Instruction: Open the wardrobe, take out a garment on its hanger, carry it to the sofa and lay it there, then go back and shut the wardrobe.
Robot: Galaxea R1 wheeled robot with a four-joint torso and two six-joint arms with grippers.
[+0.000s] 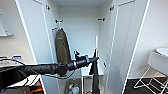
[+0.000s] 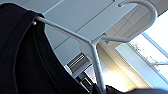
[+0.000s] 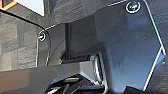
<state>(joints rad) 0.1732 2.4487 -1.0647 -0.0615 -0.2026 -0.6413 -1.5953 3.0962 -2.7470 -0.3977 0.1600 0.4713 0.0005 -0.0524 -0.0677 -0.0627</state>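
Wardrobe: standing open in front of me, both slim white doors swinging wide, white interior showing, black hooks sitting high on its side walls.

Olive-brown jacket: hanging inside the wardrobe on its left side, reaching down toward the lower shelf.

Left arm: reaching in from the left of the head view, stretching toward the middle of the open wardrobe.

Left tool: sitting at the hanger, level with the top of the black garment. Its fingers are nearly together, most likely closed on the hanger; the head view is showing it only as a dark tip against dark fabric.

Hanger: thin, white, curved hook at the top. In the left wrist view it is showing close up, tilted, with the ceiling and a bright window behind it. In the head view it is appearing edge-on as a pale vertical strip just above my left tool.

Garment: black soft fabric draping over one shoulder of the hanger. In the head view it is hanging edge-on as a narrow dark strip below my left tool, in front of the wardrobe's opening, right of the jacket.

Bottles: standing low in the wardrobe's bottom section.

White chair: standing to the right of the wardrobe on dark flooring.

Right wrist view: looking at my own dark plate over grey carpet tiles.
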